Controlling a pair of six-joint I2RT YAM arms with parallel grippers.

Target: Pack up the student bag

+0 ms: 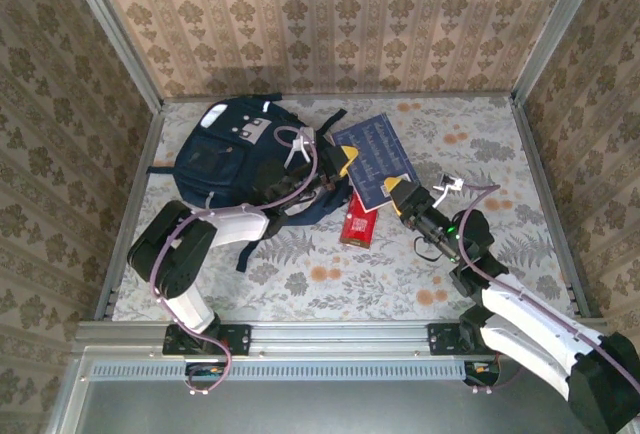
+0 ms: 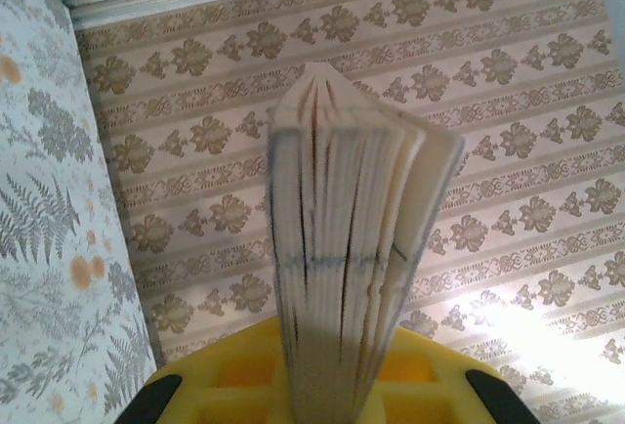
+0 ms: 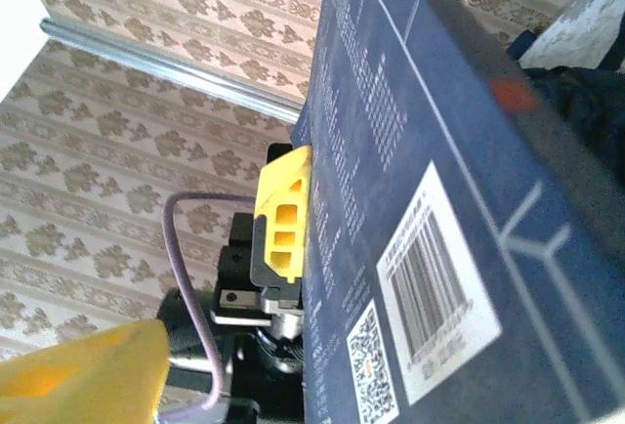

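Up top, the student bag (image 1: 230, 149) lies on the far left of the counter (image 1: 330, 284), its straps trailing toward the near side. Just to its right, the left tool (image 1: 345, 161) is clamped on the left edge of a navy book (image 1: 378, 154). The right tool (image 1: 401, 194) sits at the book's near right corner. A red packet (image 1: 357, 222) lies just beside the book's near edge.

Over to the left wrist: the book (image 2: 352, 268) shows end on, pages slightly fanned, pinched tight between the yellow fingers (image 2: 225, 385).

Now the right wrist: the book's cover (image 3: 439, 248) runs close by, barcode and QR code showing. The left tool's finger (image 3: 283, 214) presses against it. The right tool's own finger (image 3: 88, 380) stands clear of the cover, jaws spread, gripping nothing. The student bag's dark fabric (image 3: 586, 111) peeks past the book's far edge.
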